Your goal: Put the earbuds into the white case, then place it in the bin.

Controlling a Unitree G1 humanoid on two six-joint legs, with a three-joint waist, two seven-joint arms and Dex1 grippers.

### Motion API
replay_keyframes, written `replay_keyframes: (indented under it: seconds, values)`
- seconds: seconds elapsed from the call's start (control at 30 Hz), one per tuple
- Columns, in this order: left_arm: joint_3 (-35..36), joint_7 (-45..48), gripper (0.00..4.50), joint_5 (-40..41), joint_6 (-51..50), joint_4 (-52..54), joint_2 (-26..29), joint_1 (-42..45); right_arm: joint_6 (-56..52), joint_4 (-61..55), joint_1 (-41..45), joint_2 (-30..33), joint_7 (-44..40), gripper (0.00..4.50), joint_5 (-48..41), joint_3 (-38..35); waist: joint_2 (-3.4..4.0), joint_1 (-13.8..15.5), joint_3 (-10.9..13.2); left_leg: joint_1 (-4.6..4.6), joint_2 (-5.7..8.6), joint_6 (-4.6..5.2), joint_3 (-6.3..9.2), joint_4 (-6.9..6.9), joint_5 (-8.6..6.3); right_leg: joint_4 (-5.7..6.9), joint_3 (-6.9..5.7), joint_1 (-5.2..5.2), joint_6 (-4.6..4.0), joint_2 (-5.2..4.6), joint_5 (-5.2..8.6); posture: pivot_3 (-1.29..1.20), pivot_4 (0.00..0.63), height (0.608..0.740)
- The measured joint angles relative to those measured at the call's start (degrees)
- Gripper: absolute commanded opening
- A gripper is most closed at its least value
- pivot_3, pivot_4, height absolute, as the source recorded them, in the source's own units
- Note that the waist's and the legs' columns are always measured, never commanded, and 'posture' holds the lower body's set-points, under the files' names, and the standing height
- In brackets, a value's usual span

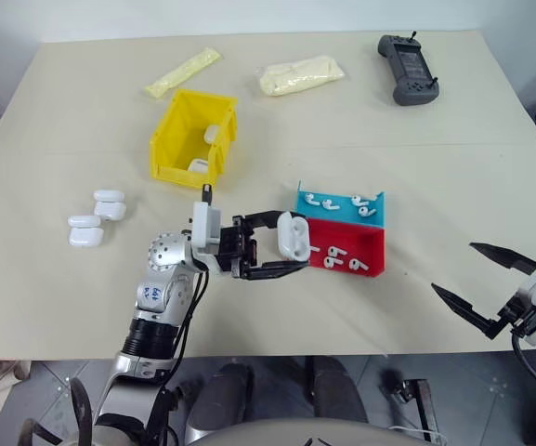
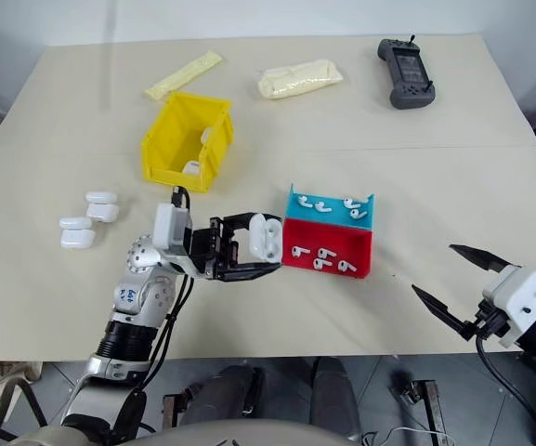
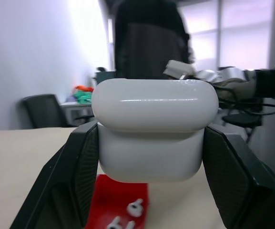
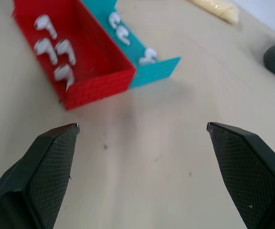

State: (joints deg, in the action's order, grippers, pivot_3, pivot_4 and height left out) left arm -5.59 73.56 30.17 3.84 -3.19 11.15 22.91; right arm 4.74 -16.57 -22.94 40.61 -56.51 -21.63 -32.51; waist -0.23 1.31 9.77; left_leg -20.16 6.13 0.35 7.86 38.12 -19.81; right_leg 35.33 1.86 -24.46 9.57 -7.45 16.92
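One white case [image 1: 294, 236] sits clamped between the two black fingers of our left gripper [image 1: 284, 242], lid open, held above the table [image 1: 435, 149] just beside the red end of the red-and-blue tray [image 1: 371, 243]. We see earbuds [image 1: 340, 259] lying loose in both halves of that tray, four in the red part and more in the blue. Our right gripper [image 1: 472, 275] hangs well off to the right of the tray, its jaws spread wide with nothing between them. Farther back stands the yellow bin [image 1: 167, 147] with two white cases [image 1: 204, 150] inside. Two more cases [image 1: 97, 216] lie to the left. Two cream packets [image 1: 300, 74] and a dark controller [image 1: 408, 69] rest at the far edge.
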Motion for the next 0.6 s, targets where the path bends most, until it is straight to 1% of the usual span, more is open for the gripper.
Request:
replay_keyframes:
  seconds: [0.07, 0.13, 0.23, 0.33, 0.43, 0.5, 0.6]
  values:
    - [-0.1, 0.2, 2.81, -0.4, 1.0, -0.1, -0.2, 0.1, 0.3, 1.6, 0.3, 1.9, -1.3, 4.5, 0.2, 0.1, 0.0, 0.1, 0.0, 0.01, 0.0, 0.02, -0.02, 0.02, -0.01, -0.01, 0.03, -0.01, 0.0, -0.01, 0.0, 0.0, 0.15, 0.74]
    - [-0.1, -0.1, 2.81, -0.8, 1.4, -0.3, 0.0, 0.1, -2.1, 1.1, 2.7, 4.8, -2.3, 4.5, -0.4, 1.3, 0.0, -0.1, 0.0, 0.01, -0.03, 0.02, -0.12, 0.03, -0.01, -0.02, 0.05, -0.04, 0.03, 0.0, -0.02, 0.0, 0.15, 0.74]
    - [0.0, -1.2, 2.81, -1.2, 1.5, -0.2, 0.6, -0.5, -15.7, -3.9, 8.7, 12.3, -0.9, 4.5, -3.4, 6.1, 0.06, -0.2, 0.0, 0.02, -0.12, 0.01, -0.17, 0.03, -0.02, 0.0, 0.07, -0.1, 0.04, 0.02, -0.02, 0.0, 0.15, 0.74]
    - [0.2, -2.6, 2.81, -1.3, 1.0, 0.2, 1.4, -1.8, -29.0, -9.7, 16.0, 17.6, 0.3, 4.5, -9.0, 11.4, 0.01, 0.2, 0.0, -0.06, -0.15, 0.0, -0.09, 0.05, -0.04, -0.09, 0.01, -0.1, 0.03, 0.02, -0.02, 0.0, 0.15, 0.74]
    - [0.2, -3.9, 2.81, -1.3, 0.4, 0.9, 2.2, -3.5, -39.5, -13.2, 24.2, 22.6, 0.5, 4.5, -12.1, 18.5, 0.01, 0.5, 0.0, -0.15, -0.03, 0.12, -0.05, 0.11, -0.1, -0.22, -0.01, -0.09, 0.1, -0.08, -0.06, 0.0, 0.15, 0.74]
    - [0.4, -5.0, 2.81, -1.4, 0.1, 1.5, 2.5, -4.5, -46.6, -15.3, 32.9, 27.1, 0.7, 4.5, -11.0, 26.8, 0.01, 0.5, 0.0, -0.19, -0.01, 0.18, -0.05, 0.17, -0.14, -0.3, -0.02, -0.09, 0.14, -0.11, -0.08, 0.0, 0.15, 0.74]
    - [0.0, -6.2, 2.81, -1.4, 0.0, 2.6, 2.5, -5.1, -53.3, -16.8, 40.7, 28.6, 1.3, 4.5, -8.4, 35.4, -0.05, 0.8, 0.0, -0.26, -0.01, 0.2, 0.0, 0.17, -0.18, -0.42, -0.09, -0.11, 0.14, -0.11, -0.08, 0.0, 0.15, 0.74]
